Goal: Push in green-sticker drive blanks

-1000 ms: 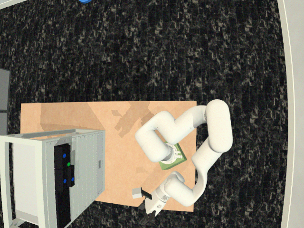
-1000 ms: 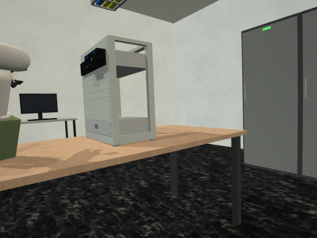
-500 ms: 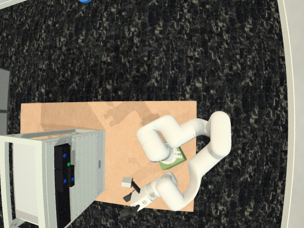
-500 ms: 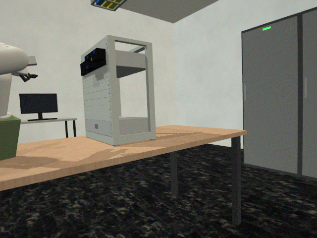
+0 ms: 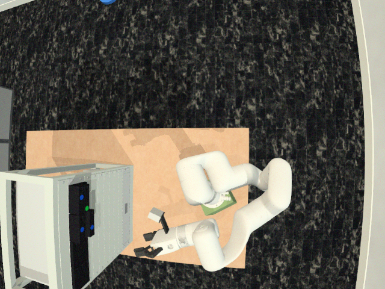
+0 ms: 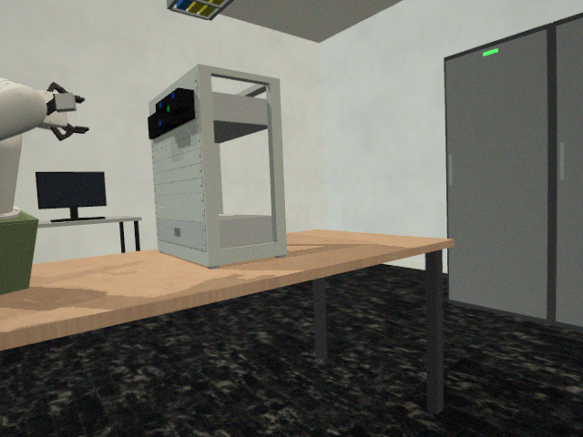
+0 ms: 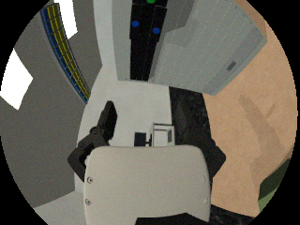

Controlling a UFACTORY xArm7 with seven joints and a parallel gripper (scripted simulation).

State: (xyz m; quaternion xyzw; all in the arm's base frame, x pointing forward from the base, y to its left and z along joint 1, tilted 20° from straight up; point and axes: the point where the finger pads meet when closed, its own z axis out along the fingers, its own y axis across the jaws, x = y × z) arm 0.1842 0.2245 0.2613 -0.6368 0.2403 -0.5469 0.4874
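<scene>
The grey rack (image 6: 216, 164) stands on the wooden table (image 6: 235, 268). Its black storage chassis (image 6: 171, 113) sits at the top of the front face. Blanks that stand out of it carry round stickers: one green sticker (image 5: 86, 208) and three blue stickers (image 5: 81, 197) (image 5: 82, 229) (image 5: 92, 227). The green sticker also shows in the exterior view (image 6: 168, 108) and in the wrist view (image 7: 150, 0). My gripper (image 5: 141, 244) (image 6: 79, 114) is open and empty. It points at the rack front, at about chassis height, well apart from it.
The arm's green base block (image 5: 219, 203) sits on the table near its right edge. The gripper hangs near the table's front edge. A desk with a monitor (image 6: 70, 190) stands behind, and grey cabinets (image 6: 513, 174) stand at the right wall.
</scene>
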